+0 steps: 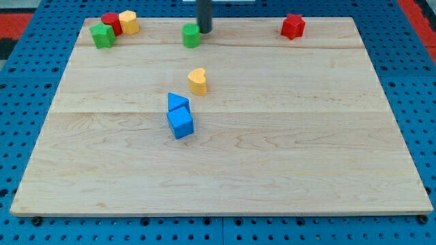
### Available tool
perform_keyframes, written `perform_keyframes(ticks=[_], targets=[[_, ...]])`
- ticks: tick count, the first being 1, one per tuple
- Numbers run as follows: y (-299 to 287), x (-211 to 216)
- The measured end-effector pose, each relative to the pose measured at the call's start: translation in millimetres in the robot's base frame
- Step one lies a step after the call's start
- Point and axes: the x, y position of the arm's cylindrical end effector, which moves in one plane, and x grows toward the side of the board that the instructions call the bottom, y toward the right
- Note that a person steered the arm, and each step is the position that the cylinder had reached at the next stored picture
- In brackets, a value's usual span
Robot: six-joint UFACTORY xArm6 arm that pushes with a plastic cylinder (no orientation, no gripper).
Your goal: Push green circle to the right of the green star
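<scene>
The green circle (191, 35) sits near the board's top edge, a little left of centre. My tip (204, 30) is right beside it, at its upper right, touching or nearly touching. The green star (103, 35) lies at the view's top left, well to the left of the circle. A red circle (112, 23) and a yellow block (128, 22) crowd against the star's upper right side.
A red star-like block (293, 26) sits at the top right. A yellow heart (197, 80) lies near the board's centre. Below it a blue triangle (177, 103) touches a blue cube (180, 124). The wooden board (306, 150) rests on a blue pegboard.
</scene>
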Motion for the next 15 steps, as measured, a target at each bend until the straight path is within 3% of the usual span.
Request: perform_keyframes(ticks=[2, 3, 4, 6, 7, 8, 11, 15], targets=[[5.8, 45.8], [-51.9, 38.4], [-67.9, 34.7], [3.2, 1.7], [-32.6, -15.1], [-78.7, -12.5], [-64.0, 12.3], [-102.3, 13.9]])
